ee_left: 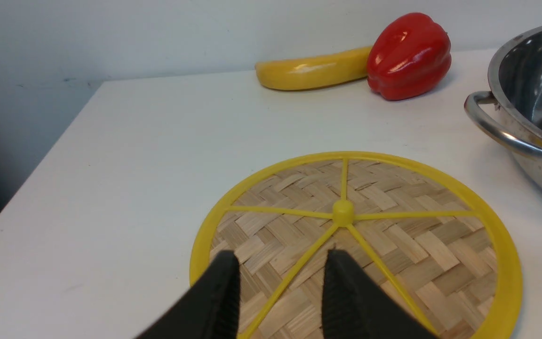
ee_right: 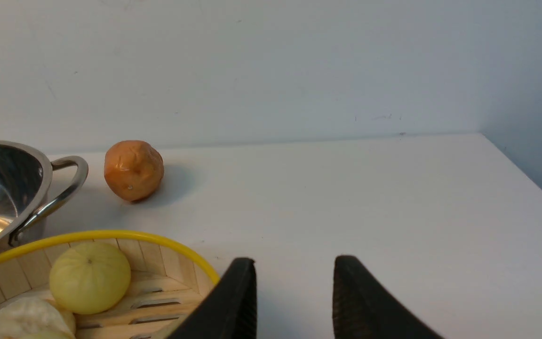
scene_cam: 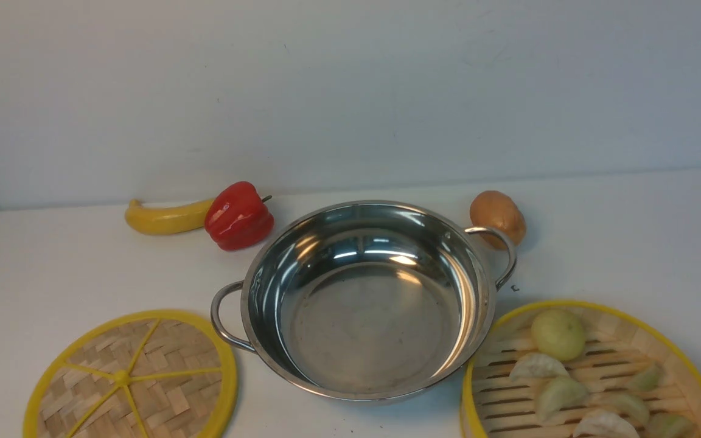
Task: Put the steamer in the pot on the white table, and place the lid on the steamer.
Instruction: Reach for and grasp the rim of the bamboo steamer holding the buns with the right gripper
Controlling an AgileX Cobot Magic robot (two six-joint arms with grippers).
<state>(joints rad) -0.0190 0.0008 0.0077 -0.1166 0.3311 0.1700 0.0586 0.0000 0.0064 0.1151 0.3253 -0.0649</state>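
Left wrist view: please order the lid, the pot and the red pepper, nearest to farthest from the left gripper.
1. lid, directly beneath the left gripper.
2. pot, beside the lid.
3. red pepper, back by the wall.

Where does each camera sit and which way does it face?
Front view: between the arms, facing forward over the pot, lid left, steamer right; no arm shows.
Left wrist view: above the lid, facing the wall; open left hand shows.
Right wrist view: by the steamer's rim, facing the wall; open right hand shows.
Shared: all three show the pot.
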